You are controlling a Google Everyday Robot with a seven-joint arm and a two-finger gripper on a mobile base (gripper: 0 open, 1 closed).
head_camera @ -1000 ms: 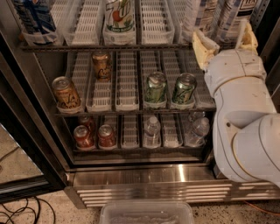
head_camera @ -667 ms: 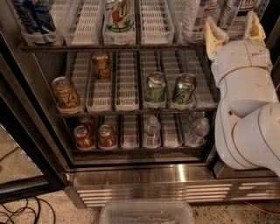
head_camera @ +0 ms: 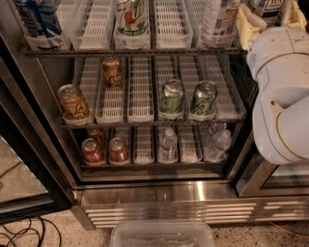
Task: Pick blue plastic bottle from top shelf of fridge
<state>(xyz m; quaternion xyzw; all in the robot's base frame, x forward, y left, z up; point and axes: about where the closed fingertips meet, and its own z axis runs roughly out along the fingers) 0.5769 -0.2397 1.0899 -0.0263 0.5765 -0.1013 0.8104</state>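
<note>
The blue plastic bottle (head_camera: pixel 218 20) stands on the top shelf (head_camera: pixel 145 50) of the fridge (head_camera: pixel 145 193), far to the right, in a white tray. Only its lower part shows; the cap is cut off at the top. It has a pale label w/ small print.

Right at it is the end effector (head_camera: pixel 273 19). Its two yellowish fingers (head_camera: pixel 248 25) are spread wide apart and hold nothing. The bottom of the blue plastic bottle shows btwn them. I can't tell if the near finger touches the blue plastic bottle. The big white arm (head_camera: pixel 282 96) hangs down below the end effector, in front of the fridge's right side.

More to the left on the top shelf are a white-label bottle w/ a red & green logo (head_camera: pixel 133 17) and, at the far left, a dark-blue-label bottle (head_camera: pixel 34 19).

The middle rack has 2 brown cans (head_camera: pixel 72 102) on the left and 2 green cans (head_camera: pixel 171 96) on the right. The low rack has 2 red cans (head_camera: pixel 91 149) and small water bottles (head_camera: pixel 168 144).

Under that runs the ribbed steel grille (head_camera: pixel 169 212). A clear plastic bin (head_camera: pixel 161 234) sits on the floor in front. Black cables (head_camera: pixel 19 236) lie at the bottom left, next to the dark door frame (head_camera: pixel 29 144).
</note>
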